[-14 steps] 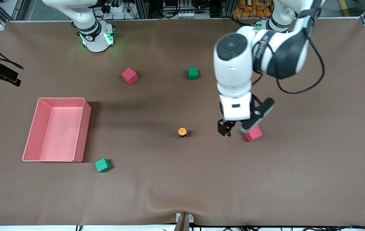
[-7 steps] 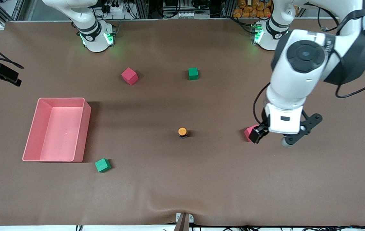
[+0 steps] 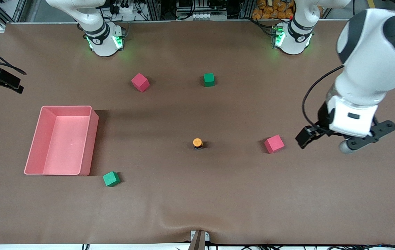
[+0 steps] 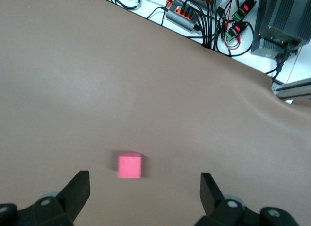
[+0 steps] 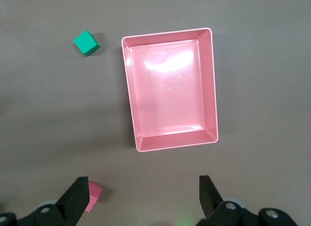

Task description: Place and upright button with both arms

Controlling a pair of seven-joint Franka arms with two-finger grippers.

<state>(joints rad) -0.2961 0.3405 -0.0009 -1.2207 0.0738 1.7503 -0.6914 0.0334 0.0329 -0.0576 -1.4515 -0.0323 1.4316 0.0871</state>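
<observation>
Right now the button [image 3: 197, 143] stands upright, orange cap up, on the brown table cover [image 3: 197, 208] about mid-table, somewhat nearer the front-camera edge than the base edge, nothing touching it. Left gripper [image 3: 317, 137] hangs in the air over the cover toward the left arm's end, fingers [image 4: 79, 187] spread apart w/ nothing between them; a red cube [image 3: 274, 143] lies betw. it and the button, apart from both. Right gripper [image 5: 143, 199] is up high over the pink bin [image 3: 62, 140] area near the right arm's end, fingers also apart, empty; that arm waits. A 2nd red cube [image 3: 140, 82] and a green cube [image 3: 209, 79] lie nearer the base edge. Another green cube [image 3: 111, 178] lies just off the bin's corner nearest the front camera.
</observation>
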